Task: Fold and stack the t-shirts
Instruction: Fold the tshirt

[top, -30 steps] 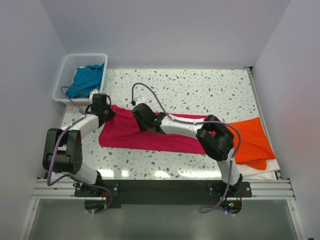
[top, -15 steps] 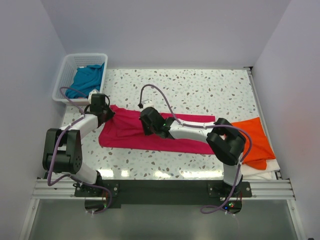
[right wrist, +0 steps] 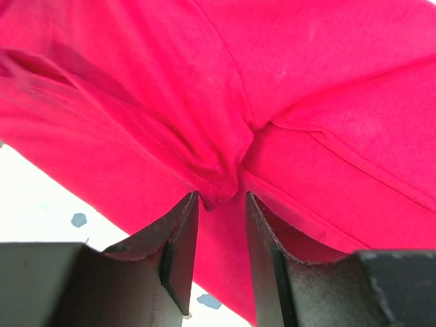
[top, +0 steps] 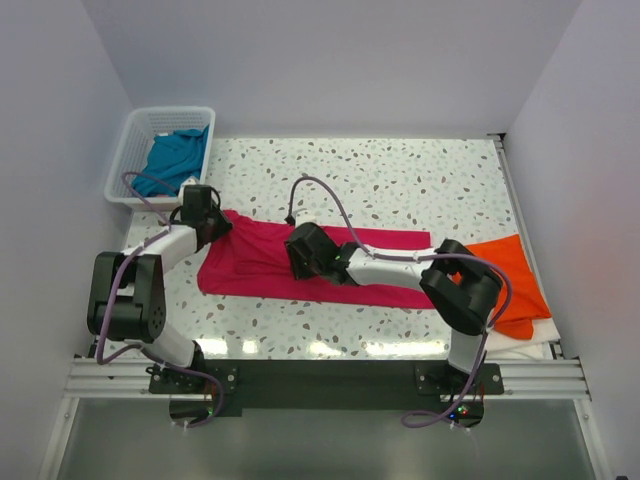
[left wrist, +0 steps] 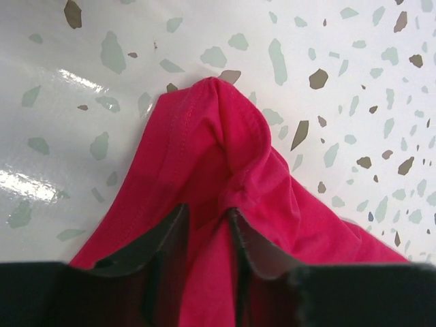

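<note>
Right pincer [right wrist: 221,199], dark fingers [right wrist: 180,245] opening on a fold of crimson-pink t-shirt [right wrist: 327,82] over speckled table [right wrist: 41,208].

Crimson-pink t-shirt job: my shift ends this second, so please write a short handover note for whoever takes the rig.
Left tool: opening on the far-left corner of the soft crimson-pink cloth t-shirt.
Right tool: opening on a fold near its middle.
It lies spread across the speckled table; bright orange cloth t-shirt at the right edge; teal-blue cloth t-shirt in the white lattice plastic basket.
Done: orange looks folded.
Left: fold crimson, then teal, stack all.
</note>
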`<state>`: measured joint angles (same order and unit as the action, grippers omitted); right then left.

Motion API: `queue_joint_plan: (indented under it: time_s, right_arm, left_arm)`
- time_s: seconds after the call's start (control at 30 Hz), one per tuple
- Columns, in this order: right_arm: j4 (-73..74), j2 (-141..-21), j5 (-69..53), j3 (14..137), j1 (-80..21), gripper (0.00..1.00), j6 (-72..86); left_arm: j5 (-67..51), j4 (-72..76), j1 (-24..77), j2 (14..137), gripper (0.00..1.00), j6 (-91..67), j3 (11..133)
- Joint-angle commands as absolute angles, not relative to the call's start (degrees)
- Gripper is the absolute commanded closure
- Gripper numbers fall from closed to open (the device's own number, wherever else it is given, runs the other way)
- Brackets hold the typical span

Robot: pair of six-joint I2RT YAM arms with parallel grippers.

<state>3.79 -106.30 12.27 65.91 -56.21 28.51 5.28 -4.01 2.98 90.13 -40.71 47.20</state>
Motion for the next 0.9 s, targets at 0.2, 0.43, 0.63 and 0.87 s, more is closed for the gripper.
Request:
queue_joint_plan:
  time_s: [0.2, 0.43, 0.63, 0.87]
  right_arm:
    - [2.81, -101.25, 15.64, 67.23, -56.43, 0.62, 28.13]
    - [6.77, -106.07, 16.09, 74.61, -56.34, 0.63, 27.16]
    - [8.0, -110.56, 15.12, 78.48, -56.34, 0.64, 27.33]
    - [6.94, -111.27, 14.33, 77.34, -56.34, 0.66, 28.56]
  left_arm:
    - [4.75, -5.01, 2.29, 82.19, 0.53, -41.04, 46.06]
    - [3.79, -5.19, 2.37, 74.01, 0.57, -43.15, 38.16]
    - [2.11, -3.61, 4.74, 72.51, 0.59, -43.77, 34.37]
    - [2.55, -1.85, 9.31, 74.44, 0.66, -43.42, 33.05]
